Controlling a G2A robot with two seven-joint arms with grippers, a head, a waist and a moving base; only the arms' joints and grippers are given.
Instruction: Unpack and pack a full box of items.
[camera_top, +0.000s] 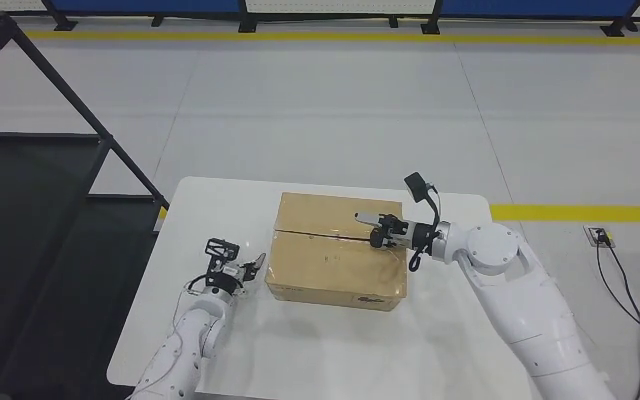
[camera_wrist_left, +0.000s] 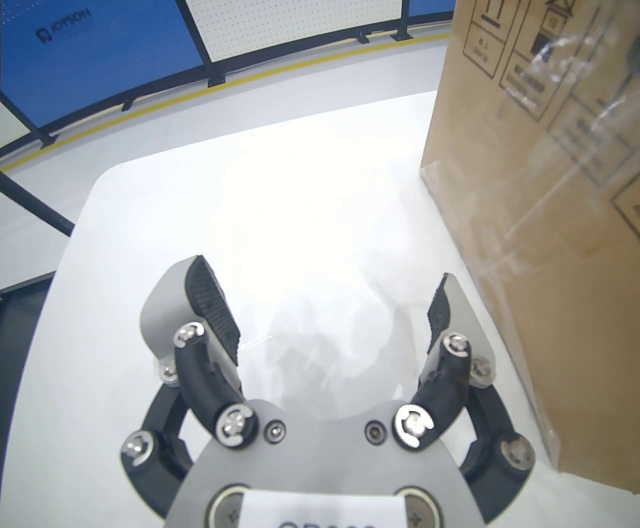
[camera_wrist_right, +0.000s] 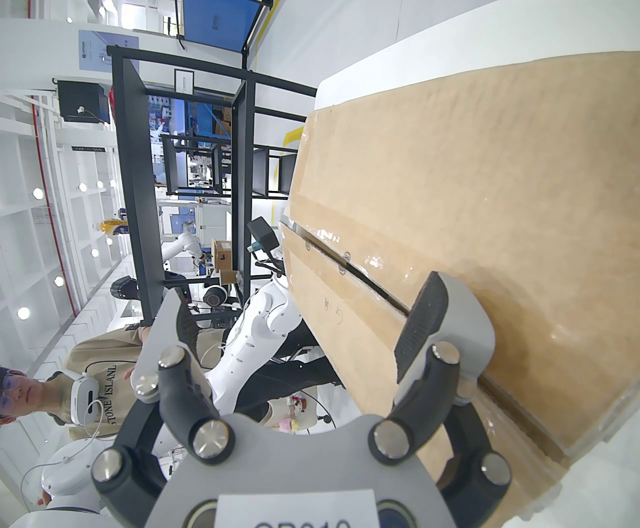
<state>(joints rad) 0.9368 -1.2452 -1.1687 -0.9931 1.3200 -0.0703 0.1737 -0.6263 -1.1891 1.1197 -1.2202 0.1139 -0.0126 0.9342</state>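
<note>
A closed brown cardboard box (camera_top: 337, 250) sits in the middle of the white table (camera_top: 200, 300), its top flaps meeting at a taped seam (camera_wrist_right: 350, 270). My right gripper (camera_top: 375, 228) hovers over the box top near its right end, open, with one fingertip (camera_wrist_right: 425, 320) on the seam and nothing held. My left gripper (camera_top: 235, 262) rests low over the table just left of the box, open and empty. In the left wrist view the left gripper (camera_wrist_left: 320, 295) has the box's printed side wall (camera_wrist_left: 540, 200) close beside one finger.
A black metal frame (camera_top: 70, 120) stands off the table's left edge. Bare table surface lies in front of and to the left of the box. A yellow floor line (camera_top: 565, 212) runs behind the table.
</note>
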